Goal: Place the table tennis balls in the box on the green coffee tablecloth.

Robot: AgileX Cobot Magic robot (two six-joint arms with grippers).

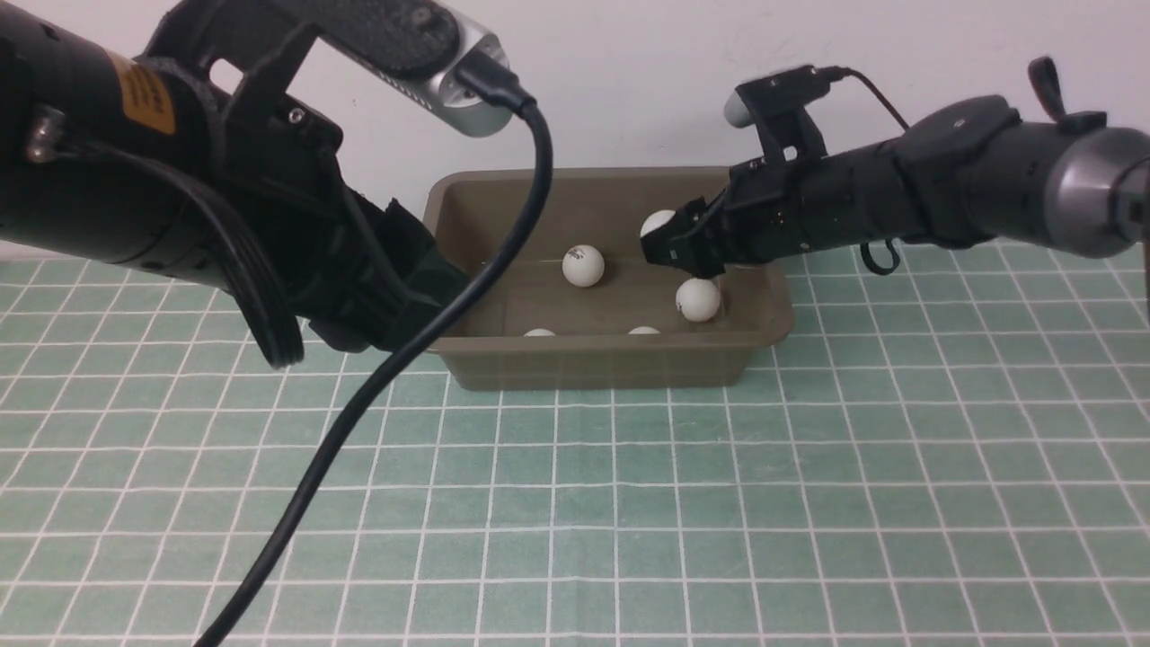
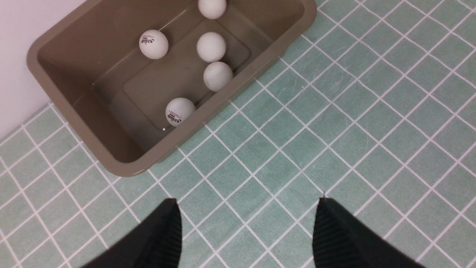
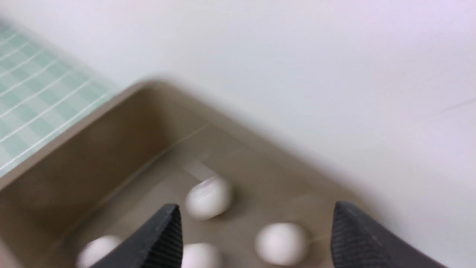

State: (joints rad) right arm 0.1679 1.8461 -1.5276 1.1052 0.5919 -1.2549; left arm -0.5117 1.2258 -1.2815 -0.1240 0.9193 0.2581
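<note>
Left wrist view: 2 printed balls (image 2: 153,44)

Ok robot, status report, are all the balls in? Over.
Left gripper open, empty. Right gripper open over the box. Five balls inside. Nothing in the way.

the small matte white table tennis balls (image 2: 211,46) are plain, two carrying a small dark printed mark. the rectangular olive-brown plastic box (image 1: 593,364) is one even colour, and the pale mint-green cloth (image 1: 809,503) bears a grid of thin white lines. the black left arm (image 1: 108,207) wears an orange label (image 1: 148,94).
</note>
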